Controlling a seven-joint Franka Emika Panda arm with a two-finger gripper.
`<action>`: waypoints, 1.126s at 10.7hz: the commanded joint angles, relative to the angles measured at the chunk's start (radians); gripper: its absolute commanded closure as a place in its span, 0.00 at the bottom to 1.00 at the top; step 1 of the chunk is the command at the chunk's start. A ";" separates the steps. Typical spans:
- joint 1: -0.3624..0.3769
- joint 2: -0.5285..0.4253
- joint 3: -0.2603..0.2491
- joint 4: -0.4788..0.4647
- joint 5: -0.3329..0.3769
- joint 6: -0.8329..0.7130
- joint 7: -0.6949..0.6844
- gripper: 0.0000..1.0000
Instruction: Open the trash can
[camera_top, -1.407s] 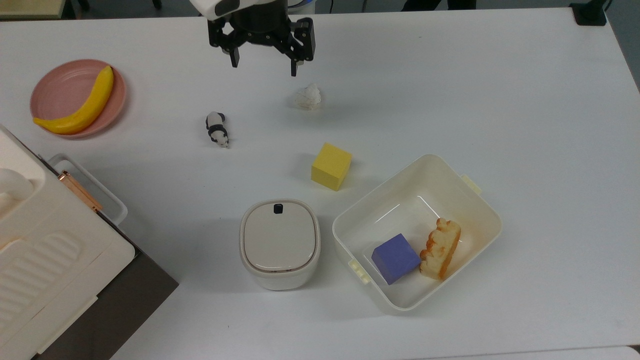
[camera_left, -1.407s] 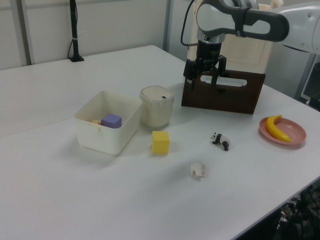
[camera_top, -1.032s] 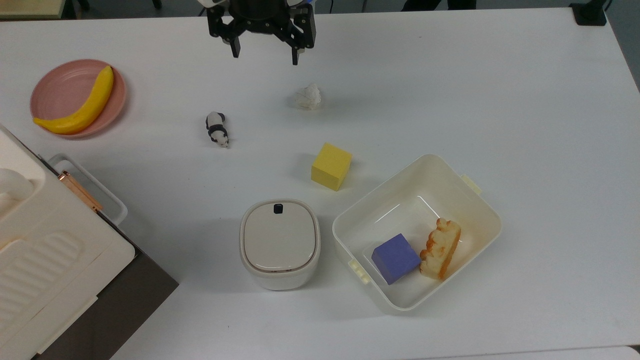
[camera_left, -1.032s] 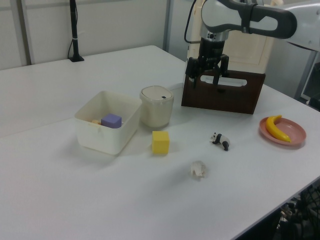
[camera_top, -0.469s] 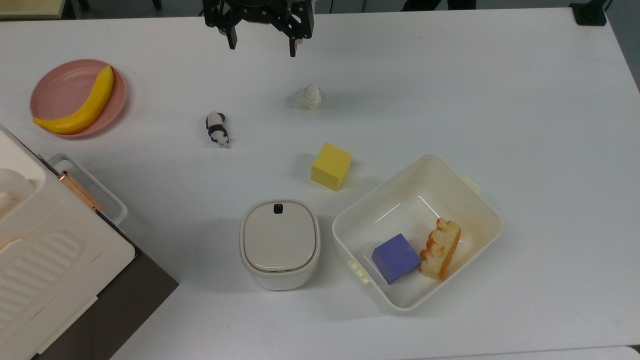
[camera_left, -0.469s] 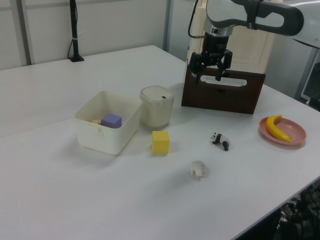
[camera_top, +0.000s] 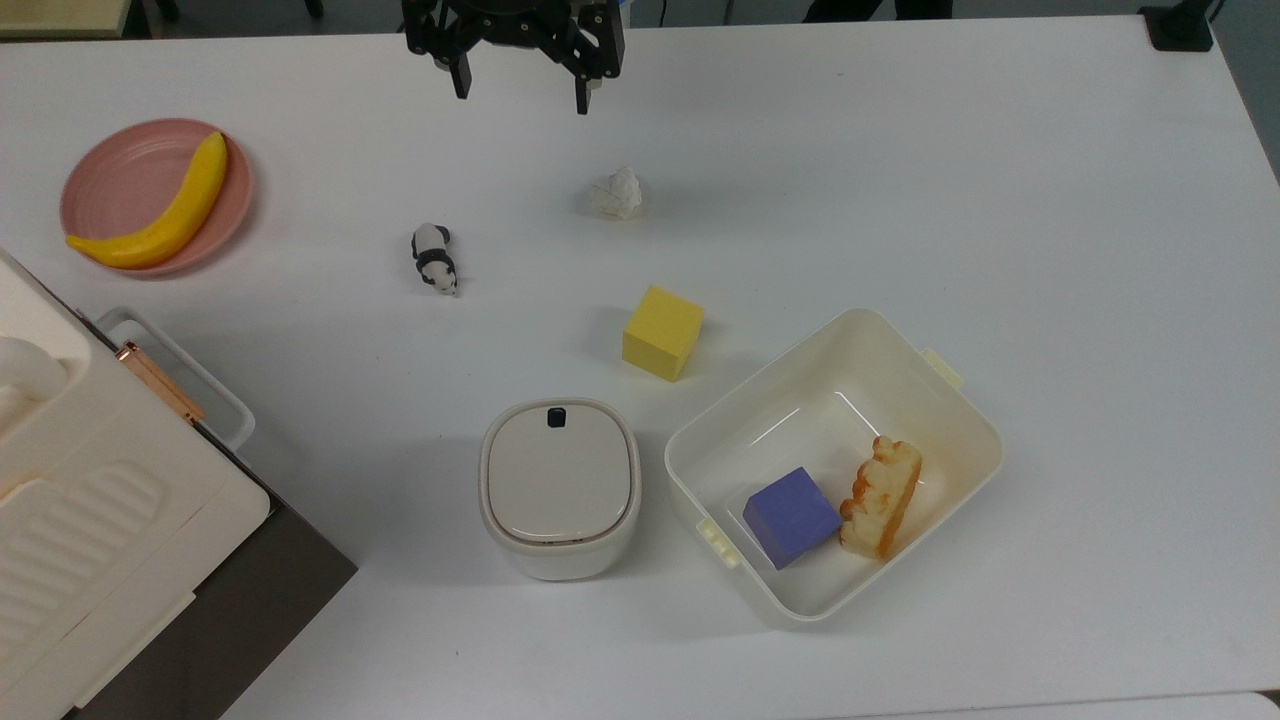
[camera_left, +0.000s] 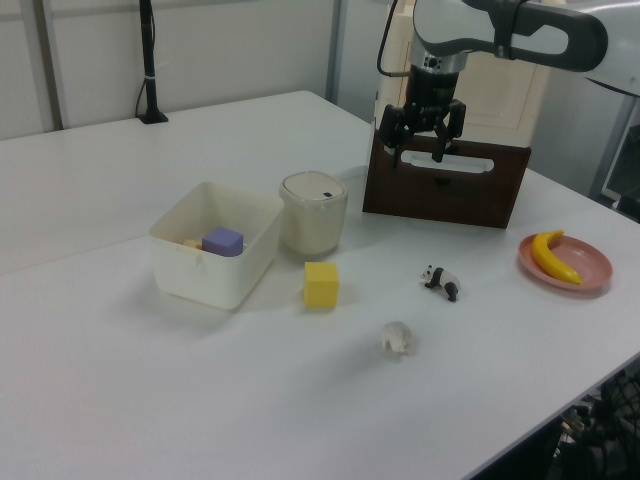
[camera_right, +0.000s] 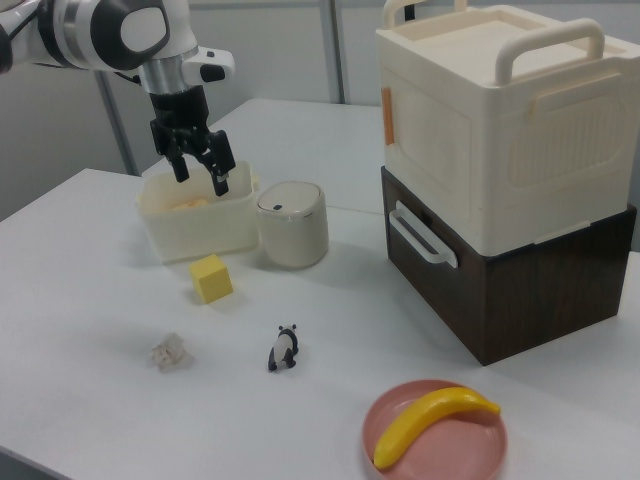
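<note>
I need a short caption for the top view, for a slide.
Open gripper hovers far from the closed trash can.

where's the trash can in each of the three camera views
Top view: trash can at lower centre, left of the tub.
Left view: trash can at centre, right of the tub.
Right view: trash can left of centre, right of the tub.
Shared landmark: yellow cube nearby.
</note>
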 joint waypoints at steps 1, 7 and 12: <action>-0.007 -0.025 0.000 -0.026 0.015 -0.009 -0.020 0.00; -0.006 -0.025 0.005 -0.028 0.014 -0.007 -0.018 0.00; 0.008 0.015 0.012 -0.039 0.014 0.000 -0.041 0.00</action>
